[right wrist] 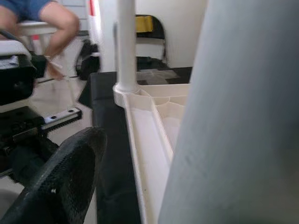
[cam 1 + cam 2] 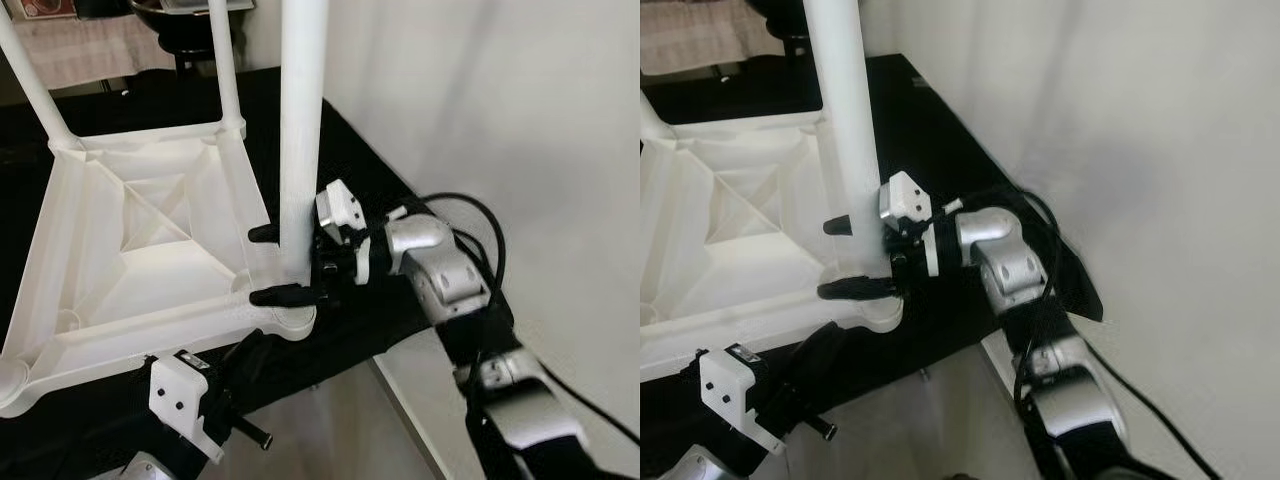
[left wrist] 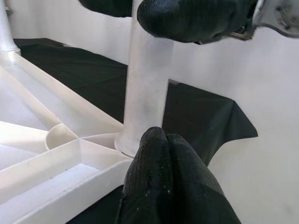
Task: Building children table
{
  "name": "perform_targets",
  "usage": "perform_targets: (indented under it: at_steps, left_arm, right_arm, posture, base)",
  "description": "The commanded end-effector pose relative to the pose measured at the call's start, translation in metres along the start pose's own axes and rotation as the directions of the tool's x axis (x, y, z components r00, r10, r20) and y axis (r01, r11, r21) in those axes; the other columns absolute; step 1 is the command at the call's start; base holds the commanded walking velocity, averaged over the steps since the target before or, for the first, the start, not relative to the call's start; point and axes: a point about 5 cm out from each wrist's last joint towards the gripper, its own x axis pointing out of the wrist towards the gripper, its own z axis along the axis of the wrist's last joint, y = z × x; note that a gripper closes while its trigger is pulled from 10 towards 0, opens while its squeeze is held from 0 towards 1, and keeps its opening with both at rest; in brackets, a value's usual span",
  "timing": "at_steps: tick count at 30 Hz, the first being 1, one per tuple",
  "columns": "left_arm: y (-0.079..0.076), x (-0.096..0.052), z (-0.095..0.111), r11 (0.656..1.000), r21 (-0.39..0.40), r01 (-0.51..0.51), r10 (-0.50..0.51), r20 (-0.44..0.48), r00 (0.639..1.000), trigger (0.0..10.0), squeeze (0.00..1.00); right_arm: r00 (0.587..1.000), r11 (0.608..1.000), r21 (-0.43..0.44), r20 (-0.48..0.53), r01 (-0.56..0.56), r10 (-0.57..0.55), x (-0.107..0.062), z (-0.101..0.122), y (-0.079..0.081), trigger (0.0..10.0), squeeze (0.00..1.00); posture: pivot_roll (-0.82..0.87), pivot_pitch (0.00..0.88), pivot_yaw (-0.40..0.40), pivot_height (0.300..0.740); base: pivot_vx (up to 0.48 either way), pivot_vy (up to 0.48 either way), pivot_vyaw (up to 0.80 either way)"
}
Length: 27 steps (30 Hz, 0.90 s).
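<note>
Straddling the foot of a white table leg [image 2: 301,130], the right gripper [image 2: 281,264] has its two black fingers spread, one on each side of the tube just above the corner socket, close against it though I cannot tell whether they press. That leg stands upright in the near corner of the upturned white tabletop [image 2: 130,250], which lies underside up on a black cloth [image 2: 350,160] draped over the table. Two more legs [image 2: 225,60] rise from the far corners. The left gripper [image 3: 166,179] sits low at the tabletop's near edge, fingers pressed together with nothing between them, pointing at the base of the same leg.

By its look the leg is a hollow plastic tube: light, stiff and smooth, so likely slippery under the pads. Taking hold low, near the socket, seems best, since a high grip would lever the leg sideways and tilt it in its seat. The ribbed tabletop also looks light and may slide on the cloth when pushed.

Head views show the whole layout and the right arm reaching in from the side. From the left wrist, the joint where leg meets socket is plain. Beyond the tabletop rim, the right wrist view takes in a dark chair [image 1: 150,28] and a seated person's legs [image 1: 56,23].
</note>
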Motion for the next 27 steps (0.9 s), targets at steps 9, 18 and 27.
perform_targets:
  at_steps: [9, 18, 27]
  left_arm:
    - [-0.003, -0.001, 0.001, 1.0, -0.004, -0.002, 0.002, -0.008, 1.0, 10.0, 0.0]
    - [-0.003, -0.001, 0.0, 1.0, -0.004, -0.004, 0.004, -0.008, 1.0, 10.0, 0.0]
    - [0.0, -0.002, 0.0, 1.0, 0.0, -0.009, 0.009, -0.007, 1.0, 10.0, 0.0]
  right_arm:
    - [0.993, 0.992, 0.033, 0.021, -0.118, 0.117, 0.002, -0.002, -0.005, 0.0, 0.0]
    - [1.0, 1.0, -0.013, 0.025, 0.014, -0.014, -0.016, -0.001, -0.011, 0.0, 0.0]
    - [0.737, 0.738, 0.028, -0.103, 0.674, -0.668, -0.023, -0.037, -0.003, 0.0, 0.0]
  posture:
    - [-0.09, 0.135, -0.081, 0.74]
    - [-0.1, 0.13, -0.079, 0.74]
    - [-0.1, 0.127, -0.104, 0.74]
  base:
    - [0.0, 0.0, 0.0]
    - [0.0, 0.0, 0.0]
    - [0.0, 0.0, 0.0]
